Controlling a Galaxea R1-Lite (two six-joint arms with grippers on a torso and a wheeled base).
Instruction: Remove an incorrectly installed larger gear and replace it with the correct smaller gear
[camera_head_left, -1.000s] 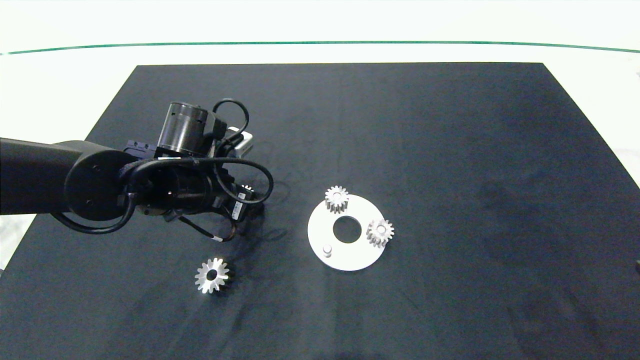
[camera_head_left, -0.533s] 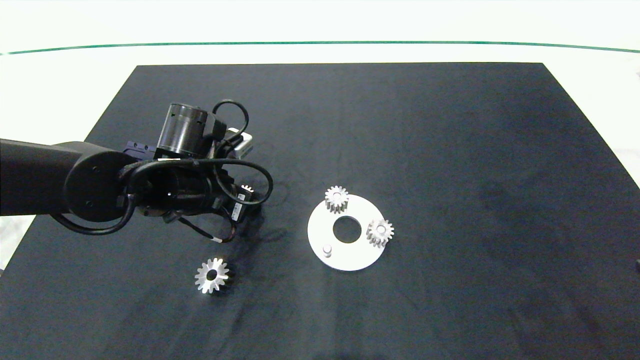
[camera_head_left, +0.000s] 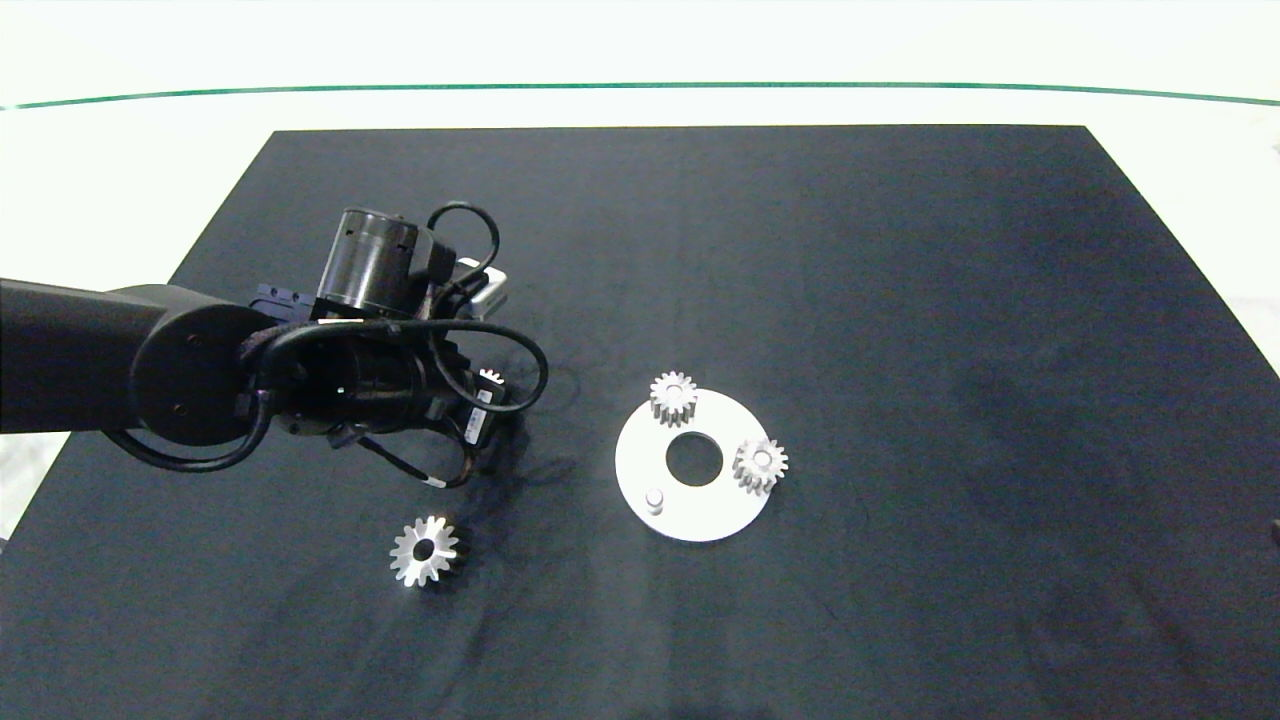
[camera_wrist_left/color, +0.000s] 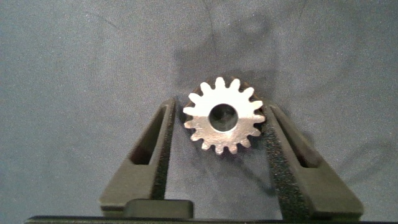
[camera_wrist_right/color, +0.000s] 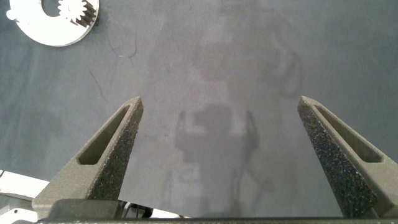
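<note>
Metal and dark cloth make up most of what shows. From the left edge of the head view comes the left arm, a matte black tube ending in a glossy cylinder and looped cables that hide its gripper there. The left wrist view shows the left gripper (camera_wrist_left/color: 225, 134) closing around the smaller gear (camera_wrist_left/color: 224, 116), its foam-lined grey fingers (camera_wrist_left/color: 281, 146) on both sides of the short blunt teeth; only a sliver of that gear (camera_head_left: 491, 378) peeks past the cables from above. Nearer the front lies the larger gear (camera_head_left: 424, 550), star-like, flat on the desk (camera_head_left: 900, 300), apart from everything. Further right sits a white round plate (camera_head_left: 700, 515) with a centre hole, a bare peg (camera_head_left: 654, 498) and two small spur gears (camera_head_left: 674, 397) (camera_head_left: 760, 465) at its rim. The right gripper (camera_wrist_right/color: 227, 155) hangs released over bare cloth, the plate cut off at that view's corner.
</note>
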